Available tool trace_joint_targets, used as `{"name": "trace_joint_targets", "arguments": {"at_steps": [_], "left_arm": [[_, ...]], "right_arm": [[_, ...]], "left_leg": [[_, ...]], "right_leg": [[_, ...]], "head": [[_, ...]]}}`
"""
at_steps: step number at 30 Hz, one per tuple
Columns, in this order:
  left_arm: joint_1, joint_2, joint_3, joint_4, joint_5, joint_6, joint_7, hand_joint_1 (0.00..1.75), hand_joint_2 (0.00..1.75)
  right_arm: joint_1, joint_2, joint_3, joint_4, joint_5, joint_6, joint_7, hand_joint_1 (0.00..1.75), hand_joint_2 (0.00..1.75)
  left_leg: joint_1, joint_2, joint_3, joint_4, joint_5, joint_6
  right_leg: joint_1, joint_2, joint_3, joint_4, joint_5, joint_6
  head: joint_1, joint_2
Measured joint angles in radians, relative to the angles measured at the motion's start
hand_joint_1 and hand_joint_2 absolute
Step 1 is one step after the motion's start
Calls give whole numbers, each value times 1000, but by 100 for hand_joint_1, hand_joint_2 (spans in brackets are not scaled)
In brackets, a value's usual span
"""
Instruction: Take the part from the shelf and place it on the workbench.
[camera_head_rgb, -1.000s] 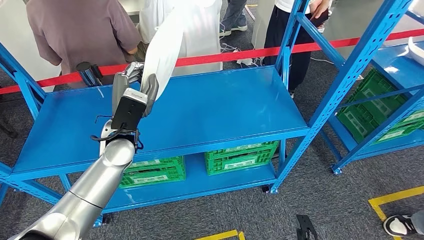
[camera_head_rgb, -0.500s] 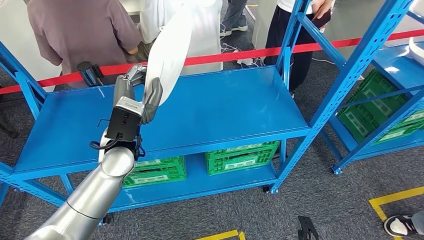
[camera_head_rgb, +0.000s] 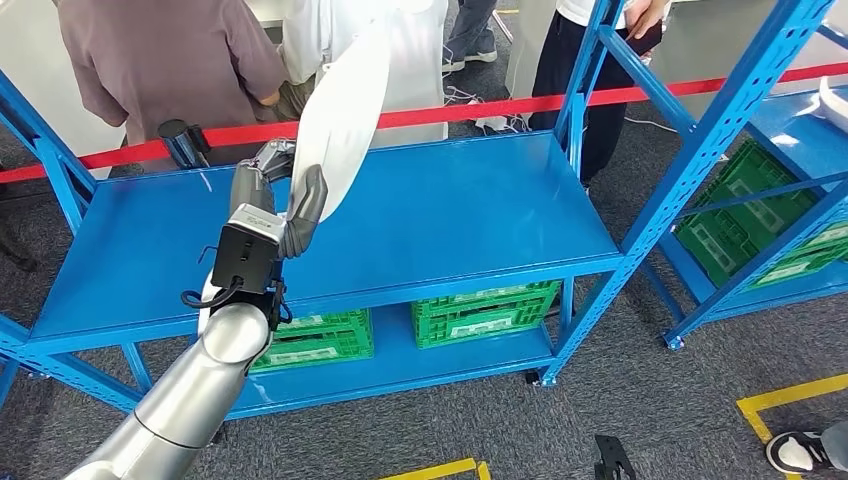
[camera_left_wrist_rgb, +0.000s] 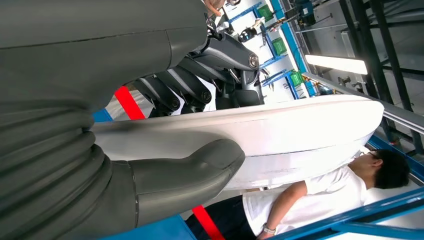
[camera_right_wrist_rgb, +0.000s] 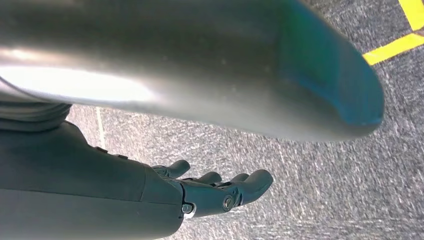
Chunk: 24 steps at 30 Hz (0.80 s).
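The part (camera_head_rgb: 345, 110) is a long, curved white panel standing nearly upright above the blue shelf top (camera_head_rgb: 450, 215). My left hand (camera_head_rgb: 275, 195) grips its lower end, thumb on one face and dark fingers on the other. In the left wrist view the white part (camera_left_wrist_rgb: 280, 135) runs between the thick grey thumb (camera_left_wrist_rgb: 190, 170) and the fingers (camera_left_wrist_rgb: 200, 85). My right hand (camera_right_wrist_rgb: 215, 192) hangs over grey carpet with its fingers apart and nothing in it.
Several people stand behind a red barrier tape (camera_head_rgb: 480, 108) beyond the shelf. Green crates (camera_head_rgb: 480, 312) sit on the lower shelf. A second blue rack (camera_head_rgb: 790, 140) stands at the right. Yellow floor tape (camera_head_rgb: 790, 395) marks the carpet at the lower right.
My left hand has lifted the white part a little higher and shifted it slightly right over the shelf. The people behind have barely moved.
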<state>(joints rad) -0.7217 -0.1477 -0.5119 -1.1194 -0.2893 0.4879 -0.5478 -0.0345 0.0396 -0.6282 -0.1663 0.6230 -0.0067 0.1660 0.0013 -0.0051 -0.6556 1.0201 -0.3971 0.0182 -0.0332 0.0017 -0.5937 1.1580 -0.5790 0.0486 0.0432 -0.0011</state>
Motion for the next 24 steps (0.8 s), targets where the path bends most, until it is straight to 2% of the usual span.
{"name": "trace_joint_targets", "arguments": {"at_steps": [1,2,3,6,7,8,9,11,12,13,14,15,17,18,19,21,22,23,24], "left_arm": [[1,1,0,-4,0,0,0,175,175],[1,1,0,-7,0,0,0,175,175],[2,1,0,-10,0,-1,0,175,175],[3,5,-1,-16,0,-2,0,175,175],[3,7,-1,-17,0,-2,0,175,175],[4,10,-2,-17,0,-2,0,175,175],[4,13,-2,-17,0,-2,0,175,175],[7,18,-3,-17,2,-2,-2,175,175],[9,21,-4,-17,3,-1,-3,175,175],[13,24,-4,-17,4,-1,-4,175,175],[16,27,-4,-18,5,0,-6,175,175],[18,29,-5,-22,6,1,-7,175,175],[20,31,-5,-34,6,4,-9,175,175],[21,31,-5,-41,6,5,-10,175,175],[22,32,-5,-47,6,7,-11,175,175],[24,36,-5,-56,5,11,-10,175,175],[25,38,-5,-58,5,12,-10,175,175],[25,39,-5,-61,4,13,-9,175,175],[26,40,-5,-62,4,14,-9,175,175]], "right_arm": [[-1,1,0,0,0,0,0,0,0],[-1,2,0,0,1,0,0,0,0],[-2,3,0,0,1,0,0,0,0],[-2,5,0,0,1,0,0,0,0],[-2,5,0,0,1,0,0,0,0],[-1,6,0,0,1,-1,1,0,0],[-1,6,-1,0,0,-3,1,0,0],[0,6,-4,0,1,-7,1,0,0],[0,6,-6,0,1,-8,1,0,0],[0,6,-9,0,2,-9,1,0,0],[0,6,-10,0,2,-9,1,0,0],[0,6,-11,0,2,-9,1,0,0],[0,9,-13,0,4,-9,1,0,0],[0,10,-14,0,5,-9,1,0,0],[0,11,-15,0,7,-8,1,0,0],[1,10,-15,0,10,-7,-1,0,0],[2,10,-15,0,11,-5,-2,0,0],[3,10,-15,0,12,-3,-5,0,0],[3,9,-15,0,13,-2,-7,0,0]], "left_leg": [[2,-1,-7,6,2,-7],[2,-3,-12,12,4,-15],[2,-6,-15,15,7,-23],[2,-11,-23,14,20,-45],[3,-10,-29,20,11,-52],[4,-8,-41,46,-18,-57],[5,-5,-57,88,-59,-61],[5,-2,-93,222,-150,-65],[4,-2,-99,272,-173,-64],[4,-2,-90,294,-178,-61],[1,-2,-60,273,-164,-55],[-2,-2,-12,217,-144,-45],[-13,0,88,78,-130,-23],[-17,1,118,32,-129,-17],[-21,3,129,9,-131,-14],[-23,5,126,-4,-114,-7],[-21,7,123,-11,-102,-1],[-18,9,118,-19,-89,5],[-15,10,109,-24,-75,9]], "right_leg": [[1,3,32,-57,24,0],[1,6,51,-96,39,-5],[3,10,56,-111,42,-13],[4,12,38,-107,52,-44],[4,11,31,-107,60,-54],[4,9,22,-108,69,-62],[4,7,12,-108,78,-68],[8,5,-11,-107,96,-73],[11,4,-23,-107,105,-74],[14,3,-34,-107,114,-75],[17,3,-45,-107,122,-76],[20,3,-54,-107,131,-75],[24,3,-66,-107,145,-71],[22,2,-68,-109,152,-66],[20,1,-68,-111,159,-60],[16,0,-68,-118,172,-47],[15,0,-71,-115,165,-41],[15,1,-80,-98,142,-35],[15,1,-94,-61,102,-31]], "head": [[1,0],[2,0],[3,0],[2,0],[2,0],[0,0],[-2,0],[-4,0],[-4,0],[-4,0],[-4,0],[-4,0],[-4,0],[-4,0],[-5,0],[-7,0],[-8,0],[-7,0],[-5,0]]}}
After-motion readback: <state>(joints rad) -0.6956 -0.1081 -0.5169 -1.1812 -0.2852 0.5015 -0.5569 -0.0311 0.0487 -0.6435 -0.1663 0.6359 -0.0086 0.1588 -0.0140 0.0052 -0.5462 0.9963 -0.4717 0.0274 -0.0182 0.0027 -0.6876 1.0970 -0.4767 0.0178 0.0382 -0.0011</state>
